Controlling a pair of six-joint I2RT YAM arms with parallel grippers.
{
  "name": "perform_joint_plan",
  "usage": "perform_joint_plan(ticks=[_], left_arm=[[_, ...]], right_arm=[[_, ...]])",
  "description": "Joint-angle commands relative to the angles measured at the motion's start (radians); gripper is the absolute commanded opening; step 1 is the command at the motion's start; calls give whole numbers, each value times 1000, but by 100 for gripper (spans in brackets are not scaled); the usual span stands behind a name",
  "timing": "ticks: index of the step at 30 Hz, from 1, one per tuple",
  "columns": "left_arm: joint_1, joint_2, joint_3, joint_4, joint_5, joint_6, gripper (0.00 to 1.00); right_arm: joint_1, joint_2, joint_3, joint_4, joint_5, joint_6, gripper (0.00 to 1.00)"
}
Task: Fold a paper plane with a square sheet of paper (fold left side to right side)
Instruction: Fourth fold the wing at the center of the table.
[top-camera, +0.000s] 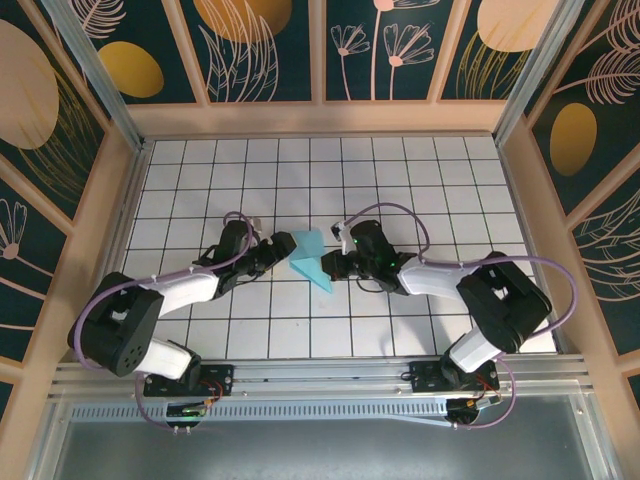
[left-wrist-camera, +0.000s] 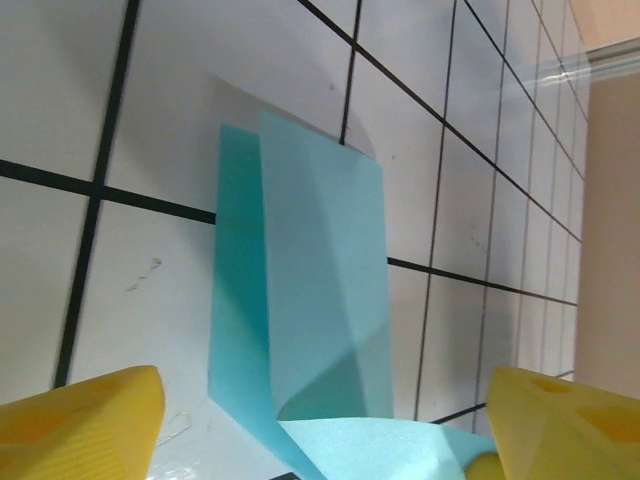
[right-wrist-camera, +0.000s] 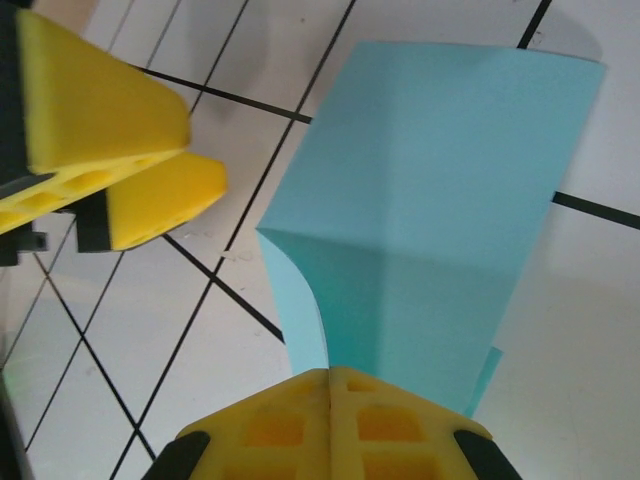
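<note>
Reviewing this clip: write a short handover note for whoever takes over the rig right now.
Left gripper: open, fingers either side of the paper, not gripping.
Right gripper: shut on the square sheet of paper, pinching one edge.
Paper: mid tiled table, between the grippers, folded over in layers, apparently not lying flat.
Done: a fold is begun.
Left: press the crease flat, then the remaining folds; no dart shape yet.

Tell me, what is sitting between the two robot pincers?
The thin turquoise-blue sheet of paper, partly folded, lies between the left pincer and the right pincer. The top view shows it, and the right pincer pinches it.
</note>
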Motion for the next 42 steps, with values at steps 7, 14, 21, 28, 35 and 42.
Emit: perform_joint_plan(ticks=[7,14,21,28,35,42], left_arm=[[7,102,62,86,94,-32,69],[7,192,95,111,127,-28,63],[7,250,143,98,115,9,44],[7,253,156,75,82,49,20],[7,244,146,77,71,59,4],[5,196,122,64,59,11,0]], right_arm=[[-18,-41,-45,73,-39,26,0],[-22,-48,-58,89,-46,38,0],[-31,-59,-74,92,-49,47,0],[-49,-56,-85,71,-60,44,0],[-63,-66,-84,48,-39,49,5],[-65,-140,-13,-167,108,17,42]])
